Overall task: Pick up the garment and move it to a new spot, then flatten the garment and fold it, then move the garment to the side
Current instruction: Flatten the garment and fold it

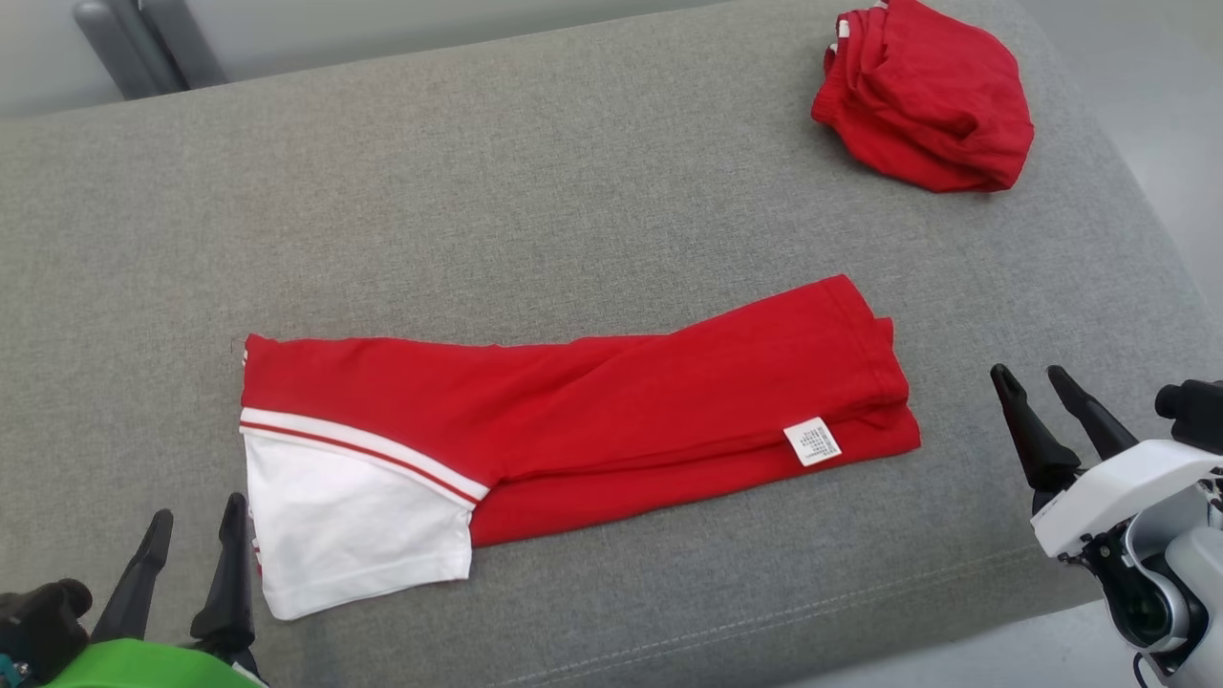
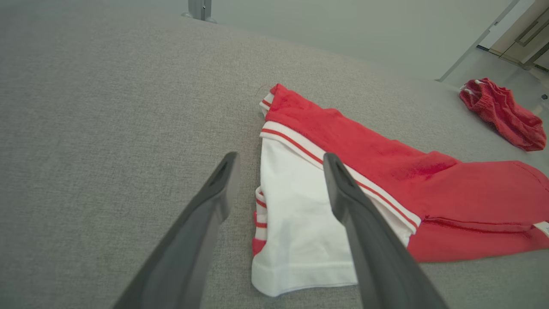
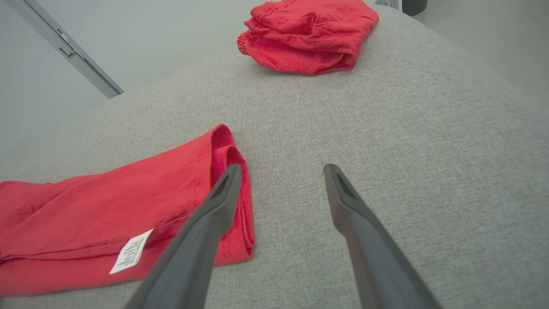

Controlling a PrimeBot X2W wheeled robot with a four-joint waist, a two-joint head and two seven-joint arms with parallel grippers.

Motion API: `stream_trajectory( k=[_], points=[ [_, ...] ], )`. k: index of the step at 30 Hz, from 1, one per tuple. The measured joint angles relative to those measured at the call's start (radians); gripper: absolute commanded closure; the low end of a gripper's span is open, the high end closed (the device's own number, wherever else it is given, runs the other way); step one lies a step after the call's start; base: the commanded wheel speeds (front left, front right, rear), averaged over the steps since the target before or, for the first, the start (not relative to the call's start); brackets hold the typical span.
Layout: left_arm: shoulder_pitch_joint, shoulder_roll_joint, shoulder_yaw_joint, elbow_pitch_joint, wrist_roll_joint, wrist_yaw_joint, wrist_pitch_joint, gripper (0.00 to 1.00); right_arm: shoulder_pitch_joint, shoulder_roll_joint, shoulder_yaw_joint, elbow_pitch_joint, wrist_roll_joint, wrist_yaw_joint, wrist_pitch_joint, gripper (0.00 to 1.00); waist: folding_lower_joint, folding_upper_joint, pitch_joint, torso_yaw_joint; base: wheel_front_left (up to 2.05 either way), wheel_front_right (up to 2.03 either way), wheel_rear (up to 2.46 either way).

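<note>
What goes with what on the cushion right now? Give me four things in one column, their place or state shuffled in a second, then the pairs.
Things
1. folded red-and-white garment
2. bunched red garment
3. left gripper
4. right gripper

Place or state
A. far right corner of the grey cushion
B. open, beside the garment's white end
C. lying long and flat in the middle
D. open, off the garment's red end

Pairs: 1-C, 2-A, 3-B, 4-D

White right wrist [image 1: 1113,492], green left wrist [image 1: 143,666] (2 dark fingers [image 1: 1027,430] each)
</note>
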Motion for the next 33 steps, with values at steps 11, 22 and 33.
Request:
stream_trajectory(
  k=[11,22,33],
  points=[
    [-0.112,-0.037,-0.116,-0.042,0.082,-0.003,-0.041,0.0,0.005,0.042,-0.016,-0.036,0.048,-0.008,0.0,0.0,0.0,0.0,-0.042,-0.005,0.0,0.0,0.0],
    [-0.177,-0.103,-0.211,-0.001,0.14,-0.012,-0.069,0.0,0.02,0.121,-0.014,-0.018,0.124,-0.016,0.01,0.0,0.0,0.0,-0.078,-0.004,0.0,0.0,0.0],
    [-0.202,-0.128,-0.242,0.037,0.162,-0.012,-0.077,0.0,0.059,0.199,-0.068,0.076,0.254,-0.003,0.009,0.0,0.0,0.0,-0.064,0.03,0.0,0.0,0.0]
  ],
)
